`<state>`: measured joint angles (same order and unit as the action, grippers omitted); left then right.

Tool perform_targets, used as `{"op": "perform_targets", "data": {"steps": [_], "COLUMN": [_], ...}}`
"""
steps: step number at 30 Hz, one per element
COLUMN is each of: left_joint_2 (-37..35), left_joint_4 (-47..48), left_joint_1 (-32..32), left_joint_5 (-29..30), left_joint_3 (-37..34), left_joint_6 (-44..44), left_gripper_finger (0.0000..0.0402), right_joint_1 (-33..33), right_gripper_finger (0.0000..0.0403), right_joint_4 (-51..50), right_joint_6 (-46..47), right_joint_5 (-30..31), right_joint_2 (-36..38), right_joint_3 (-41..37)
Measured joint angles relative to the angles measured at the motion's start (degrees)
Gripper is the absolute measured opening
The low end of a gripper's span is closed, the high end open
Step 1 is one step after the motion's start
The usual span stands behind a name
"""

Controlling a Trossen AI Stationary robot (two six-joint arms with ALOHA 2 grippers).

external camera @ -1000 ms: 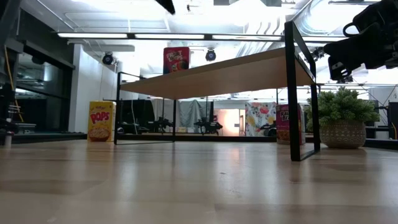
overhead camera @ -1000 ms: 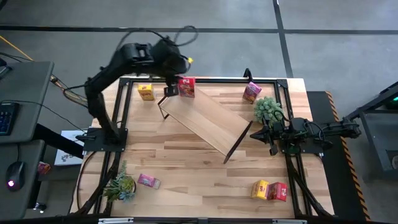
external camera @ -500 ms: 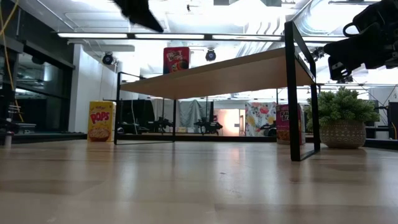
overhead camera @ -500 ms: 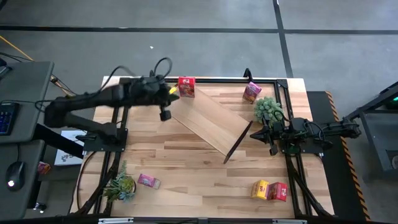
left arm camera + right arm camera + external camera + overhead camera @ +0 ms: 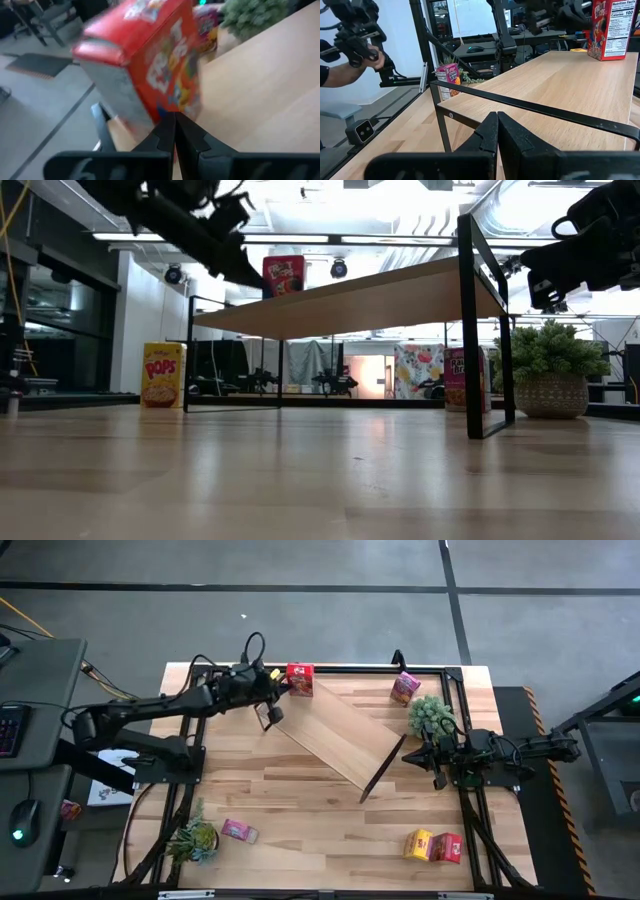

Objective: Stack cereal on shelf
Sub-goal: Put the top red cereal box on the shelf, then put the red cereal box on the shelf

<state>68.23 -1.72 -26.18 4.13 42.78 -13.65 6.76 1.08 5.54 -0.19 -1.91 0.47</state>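
Standing upright on shelf (image 5: pixel 335 728) end: red printed cereal box (image 5: pixel 299 679).

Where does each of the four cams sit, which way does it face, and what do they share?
High: above the table, straight down; both arms, shelf lying diagonally.
Low: table-top height, level across the table, under the shelf; both arms enter from above.
Left wrist: on the left arm, past the shut left gripper at the red cereal box.
Right wrist: on the right arm, past the shut right gripper along the shelf top; a person's hand shows beyond.
Shared: the red box on the shelf appears in all four.
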Motion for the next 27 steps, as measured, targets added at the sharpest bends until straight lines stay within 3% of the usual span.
{"op": "perform_targets", "data": {"steps": [5,18,27], "left_joint_2": [0.5,-0.1,-12.6], "left_joint_4": [0.4,0.5,11.4], "left_joint_1": [-2.1,-5.4,-5.3], "left_joint_5": [-3.0,-2.4,-1.3], "left_joint_3": [0.0,0.0,0.0], "left_joint_6": [0.0,-1.1,-4.2], "left_gripper_finger": [0.0000,0.0000,0.0000], "right_joint_1": [0.0,0.0,0.0], "right_gripper_finger": [0.0000,0.0000,0.0000], "right_joint_4": [0.0,0.0,0.0], "right_joint_6": [0.0,0.0,0.0], "right_joint_5": [0.0,0.0,0.0], "right_joint_2": [0.0,0.0,0.0], "right_joint_3": [0.0,0.0,0.0]}}
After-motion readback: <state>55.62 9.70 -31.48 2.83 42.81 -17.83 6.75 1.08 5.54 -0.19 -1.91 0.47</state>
